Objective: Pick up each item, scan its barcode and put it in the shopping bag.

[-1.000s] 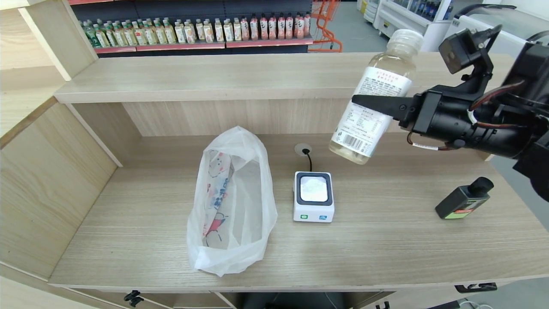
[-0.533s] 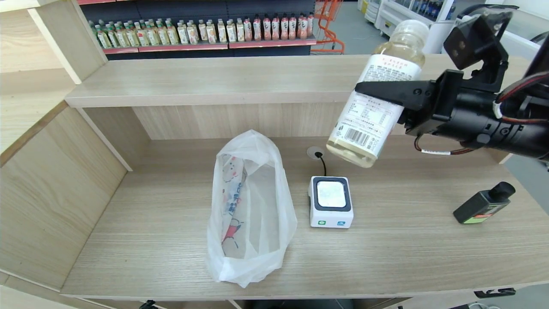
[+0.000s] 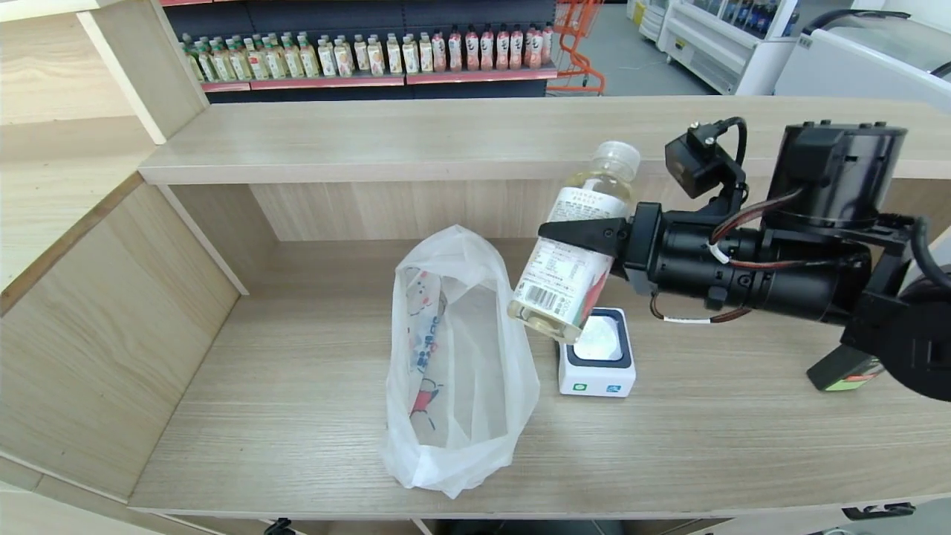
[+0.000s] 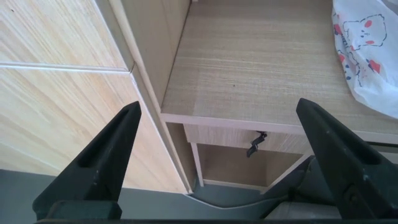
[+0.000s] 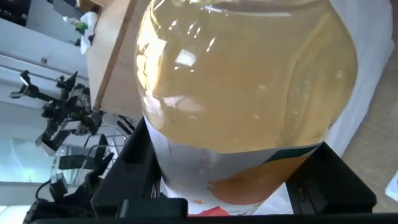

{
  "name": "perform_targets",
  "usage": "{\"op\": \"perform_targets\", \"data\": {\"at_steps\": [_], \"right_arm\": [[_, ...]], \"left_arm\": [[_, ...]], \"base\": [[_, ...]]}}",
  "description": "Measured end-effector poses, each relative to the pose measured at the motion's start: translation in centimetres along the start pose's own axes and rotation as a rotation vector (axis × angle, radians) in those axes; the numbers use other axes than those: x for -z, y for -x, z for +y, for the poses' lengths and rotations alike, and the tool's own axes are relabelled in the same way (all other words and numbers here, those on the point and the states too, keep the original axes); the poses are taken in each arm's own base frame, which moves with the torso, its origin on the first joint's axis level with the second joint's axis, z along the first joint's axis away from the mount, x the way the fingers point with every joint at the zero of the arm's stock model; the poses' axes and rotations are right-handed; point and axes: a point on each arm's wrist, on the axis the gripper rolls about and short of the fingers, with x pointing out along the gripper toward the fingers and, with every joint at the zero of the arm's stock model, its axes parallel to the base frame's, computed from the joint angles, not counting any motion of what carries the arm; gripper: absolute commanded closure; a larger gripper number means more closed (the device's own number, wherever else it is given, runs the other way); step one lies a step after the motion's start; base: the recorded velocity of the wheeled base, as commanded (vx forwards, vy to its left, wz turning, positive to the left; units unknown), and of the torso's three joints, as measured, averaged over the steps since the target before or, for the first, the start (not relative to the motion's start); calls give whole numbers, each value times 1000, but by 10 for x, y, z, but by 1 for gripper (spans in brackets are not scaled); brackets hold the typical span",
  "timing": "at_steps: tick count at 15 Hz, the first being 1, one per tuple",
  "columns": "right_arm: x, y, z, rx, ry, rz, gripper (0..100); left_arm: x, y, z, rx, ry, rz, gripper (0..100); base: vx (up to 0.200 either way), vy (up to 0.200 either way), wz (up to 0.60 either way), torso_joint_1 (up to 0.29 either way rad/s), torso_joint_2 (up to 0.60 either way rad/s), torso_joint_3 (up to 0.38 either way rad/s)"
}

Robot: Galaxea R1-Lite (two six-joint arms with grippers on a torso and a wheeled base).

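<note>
My right hand (image 3: 578,236) is pinching the clear plastic yellow-drink bottle (image 3: 562,279), seemingly over the white scanner (image 3: 599,365); my left hand (image 4: 219,111) is hanging spread off the tabletop's (image 4: 249,62) front edge.

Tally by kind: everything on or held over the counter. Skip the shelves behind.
Drink bottle: 1, held in the right gripper
Dark container: 1, partly hidden
Shopping bag: 1
Scanner: 1
Total: 4
</note>
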Motion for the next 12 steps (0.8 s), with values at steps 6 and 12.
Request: {"op": "perform_targets", "data": {"at_steps": [6, 12], "right_arm": [[30, -40, -45, 21, 310, 70, 100], [57, -87, -71, -53, 381, 34, 100]], "left_arm": [[0, 0, 0, 0, 0, 0, 0], [0, 0, 0, 0, 0, 0, 0]], "base": [[0, 0, 0, 0, 0, 0], [0, 0, 0, 0, 0, 0]]}}
